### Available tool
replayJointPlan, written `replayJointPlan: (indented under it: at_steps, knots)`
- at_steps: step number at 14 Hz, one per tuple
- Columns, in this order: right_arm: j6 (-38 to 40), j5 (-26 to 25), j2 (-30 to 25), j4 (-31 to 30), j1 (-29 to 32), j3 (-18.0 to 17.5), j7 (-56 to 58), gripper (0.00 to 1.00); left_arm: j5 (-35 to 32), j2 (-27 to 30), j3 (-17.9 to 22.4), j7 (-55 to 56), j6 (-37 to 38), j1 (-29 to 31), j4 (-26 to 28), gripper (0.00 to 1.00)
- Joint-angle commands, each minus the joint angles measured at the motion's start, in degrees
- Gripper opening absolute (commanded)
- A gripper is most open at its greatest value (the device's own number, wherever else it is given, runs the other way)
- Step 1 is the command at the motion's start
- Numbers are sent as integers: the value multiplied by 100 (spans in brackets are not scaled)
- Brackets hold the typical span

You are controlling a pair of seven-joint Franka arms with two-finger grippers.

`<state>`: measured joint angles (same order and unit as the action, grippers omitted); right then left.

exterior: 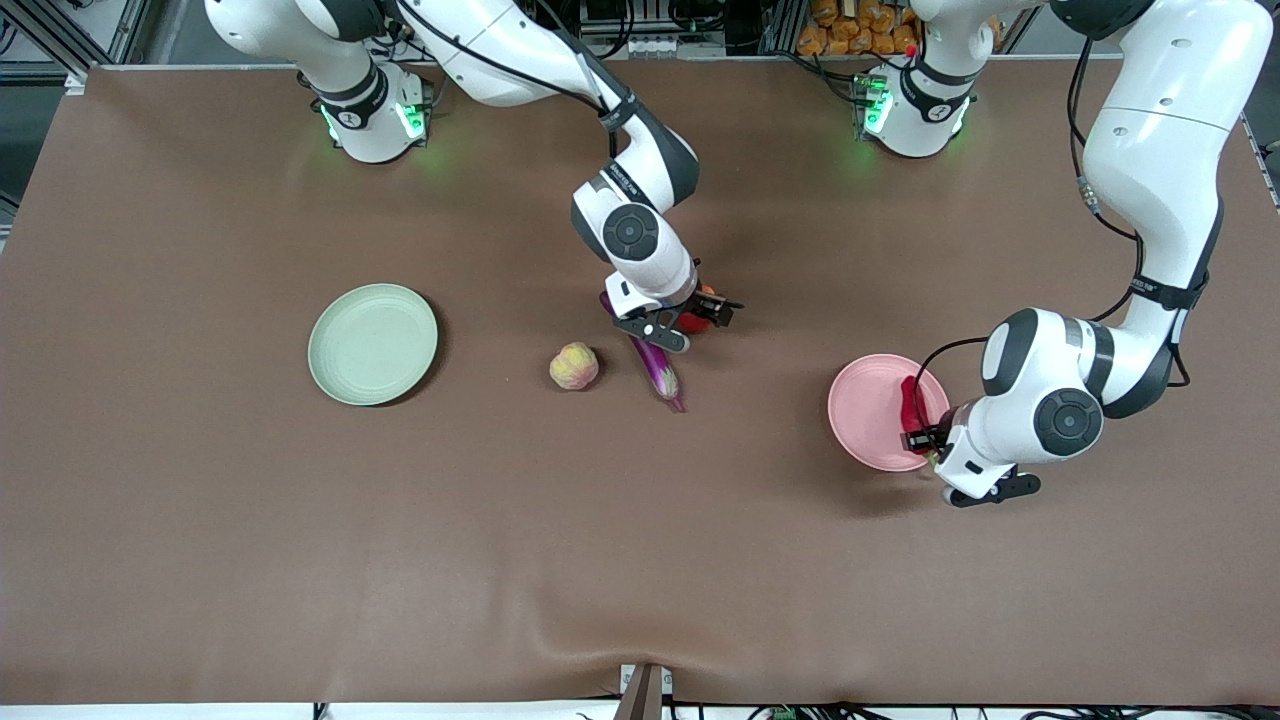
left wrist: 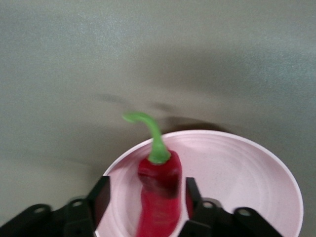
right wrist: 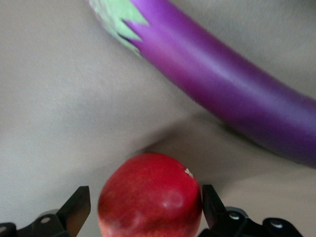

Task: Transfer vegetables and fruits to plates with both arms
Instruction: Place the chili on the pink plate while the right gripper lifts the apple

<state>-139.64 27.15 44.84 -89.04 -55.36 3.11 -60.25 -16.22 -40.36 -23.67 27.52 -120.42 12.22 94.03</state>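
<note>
Chili pepper [left wrist: 159, 197], one, lay on pink plate [exterior: 863, 405] between left hand's [left wrist: 147, 200] parted fingers. Apple [right wrist: 150, 196], one, sat between right hand's [right wrist: 146, 210] spread fingers beside eggplant [exterior: 655, 368]. Peach [exterior: 574, 365], one; green plate [exterior: 372, 344], one.

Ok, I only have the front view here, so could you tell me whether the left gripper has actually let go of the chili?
Observer: The left wrist view shows the chili pepper lying on the pink plate, with gaps between it and both fingers of the left gripper.
Operator: Thanks. And what is under the right gripper?
Observer: The right wrist view shows the right gripper open, its fingers on either side of the apple.
Operator: Is the eggplant in its way?
Observer: The eggplant lies apart from the apple, bare table between them.
</note>
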Motion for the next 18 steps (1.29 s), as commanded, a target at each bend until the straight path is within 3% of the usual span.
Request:
replayJointPlan:
  at_steps: [1, 2, 3, 4, 5, 8, 10, 13, 16, 18]
  knots:
    - [-89, -52, 77, 27, -193, 76, -127, 100, 58, 142, -59, 87, 282, -9, -43, 100]
    - [-211, -61, 77, -8, -264, 85, -127, 97, 58, 186, -76, 157, 352, -27, -51, 100]
    - [-334, -78, 68, -61, -282, 85, -127, 75, 58, 290, -181, 253, 457, -62, -51, 100]
    - [-361, -78, 60, -70, -282, 85, -118, 62, 58, 344, -286, 428, 554, -71, -69, 100]
    - [-353, -78, 34, -70, -247, 102, -118, 56, 58, 414, -453, 708, 625, -80, -69, 100]
    - [-82, -78, -281, -148, -107, 269, -66, 55, 49, 432, -910, 1893, 660, -167, -69, 100]
    - [426, -78, -729, -158, -19, 549, 118, 55, 58, 388, -947, 2449, 643, -342, -78, 100]
    - [1814, -78, -1503, -193, 787, 674, 1092, 55, 224, 265, -947, 3301, 546, -799, -95, 100]
    - [2571, -122, -2127, -464, 1552, 717, 2172, 55, 453, 116, -938, 4118, 327, -1379, -262, 100]
    - [3011, -751, -2252, -605, 1853, 884, 2841, 53, 445, 19, -912, 4751, -6, -1809, -306, 100]
